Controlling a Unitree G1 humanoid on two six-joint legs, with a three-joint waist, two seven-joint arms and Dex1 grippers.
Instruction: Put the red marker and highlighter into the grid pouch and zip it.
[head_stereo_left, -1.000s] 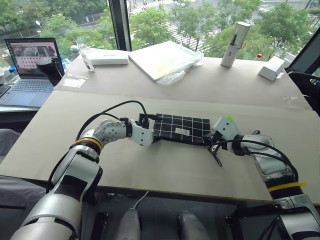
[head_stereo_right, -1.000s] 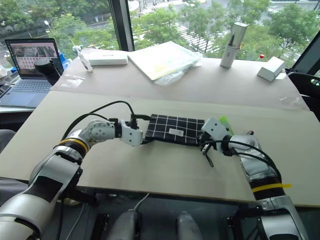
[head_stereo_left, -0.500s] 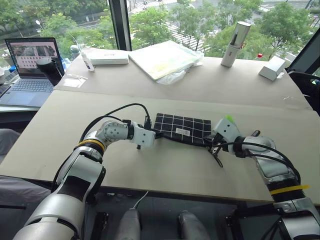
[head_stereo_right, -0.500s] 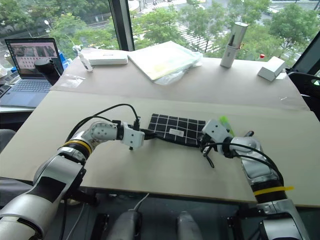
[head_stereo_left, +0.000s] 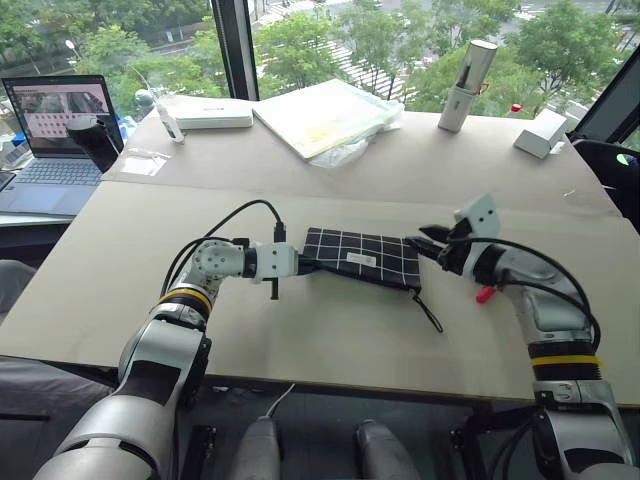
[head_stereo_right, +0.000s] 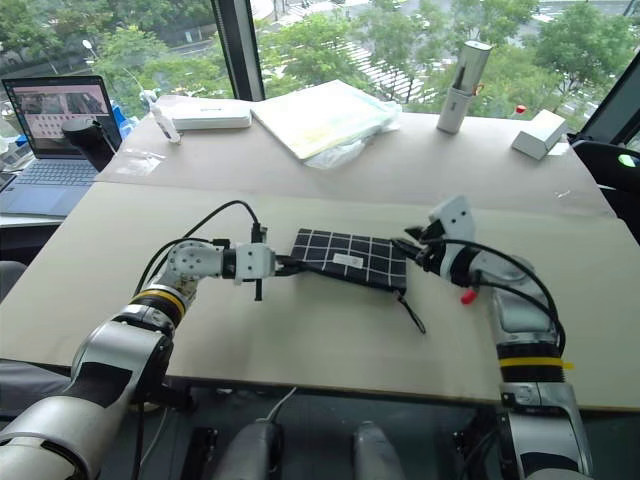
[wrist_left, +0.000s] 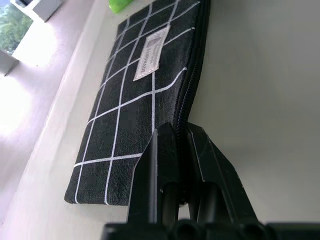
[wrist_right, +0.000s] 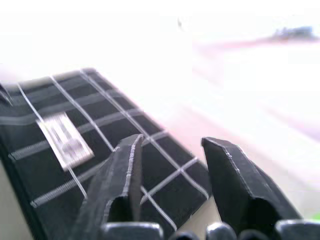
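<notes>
Left end effector (wrist_left: 181, 134) pinching one grid pouch (head_stereo_left: 362, 256); right end effector (head_stereo_left: 424, 240) apart.

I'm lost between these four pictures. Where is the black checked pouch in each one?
Left eye view: the grid pouch lies mid-table, between the two arms.
Right eye view: same spot, mid-table.
Left wrist view: it stretches away from the left gripper, which pinches its zipper edge.
Right wrist view: it lies beyond the open right gripper.
Shared landmark: its white label.
</notes>
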